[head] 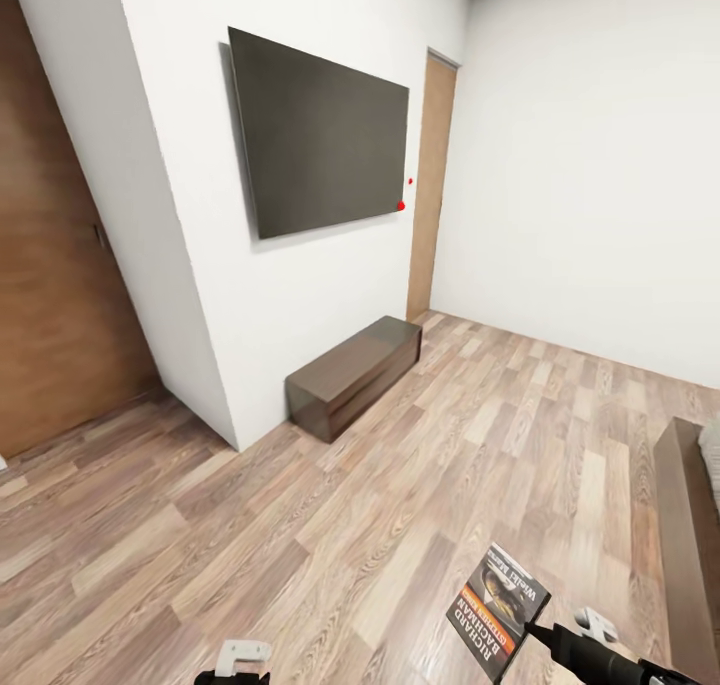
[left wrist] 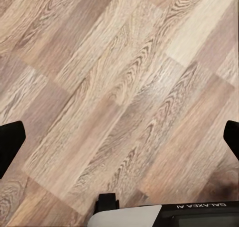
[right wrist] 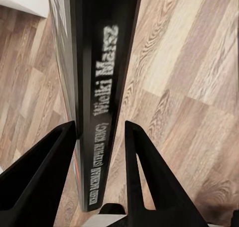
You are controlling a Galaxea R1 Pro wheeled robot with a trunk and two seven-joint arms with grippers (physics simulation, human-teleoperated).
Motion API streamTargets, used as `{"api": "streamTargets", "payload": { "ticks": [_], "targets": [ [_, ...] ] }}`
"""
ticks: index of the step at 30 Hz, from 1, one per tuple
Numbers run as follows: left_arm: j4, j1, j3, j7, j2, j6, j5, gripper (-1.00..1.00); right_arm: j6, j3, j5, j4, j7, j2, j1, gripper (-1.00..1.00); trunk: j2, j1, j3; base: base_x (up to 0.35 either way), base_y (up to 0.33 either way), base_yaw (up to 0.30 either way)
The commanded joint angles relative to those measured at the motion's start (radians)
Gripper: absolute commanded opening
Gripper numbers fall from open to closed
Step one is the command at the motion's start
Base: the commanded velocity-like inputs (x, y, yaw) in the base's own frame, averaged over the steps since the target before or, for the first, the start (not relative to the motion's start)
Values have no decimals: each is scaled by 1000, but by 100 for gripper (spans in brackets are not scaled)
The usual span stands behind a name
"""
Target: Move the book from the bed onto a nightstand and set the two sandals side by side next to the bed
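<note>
The book (head: 498, 610), a thin paperback with a dark cover, an orange band and white lettering, hangs low over the plank floor at the lower right of the head view. My right gripper (head: 537, 632) is shut on its edge. In the right wrist view the book's black spine (right wrist: 107, 62) runs between the two black fingers (right wrist: 45, 172) of the right gripper (right wrist: 99, 137). The bed (head: 686, 545) shows as a dark brown frame strip with a sliver of pale mattress at the right edge. My left gripper (head: 241, 659) is low at the bottom edge; the left gripper (left wrist: 119, 137) is open over bare floor.
A low dark brown cabinet (head: 355, 373) stands against the white wall under a large black wall screen (head: 320, 133). A brown door (head: 432, 185) is at the far corner and brown panelling (head: 55, 265) at the left. Wood floor (head: 300, 525) spreads between them.
</note>
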Motion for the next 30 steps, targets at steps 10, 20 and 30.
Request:
{"api": "streamTargets", "payload": {
  "ticks": [10, 20, 30],
  "targets": [
    [1, -1, 9, -1, 0, -3, -10, 100, 8, 1, -11, 3, 7, 0, -3, -100, -2, 1, -2, 79, 43, -290],
    [1, -1, 8, -1, 0, -3, -10, 100, 8, 2, -11, 3, 7, 0, -2, -100, -2, 1, -2, 1, 1, -290],
    [1, -1, 8, -1, 0, -3, -10, 100, 8, 2, -11, 3, 7, 1, -2, -100, -2, 1, -2, 0, 0, -290]
  ]
}}
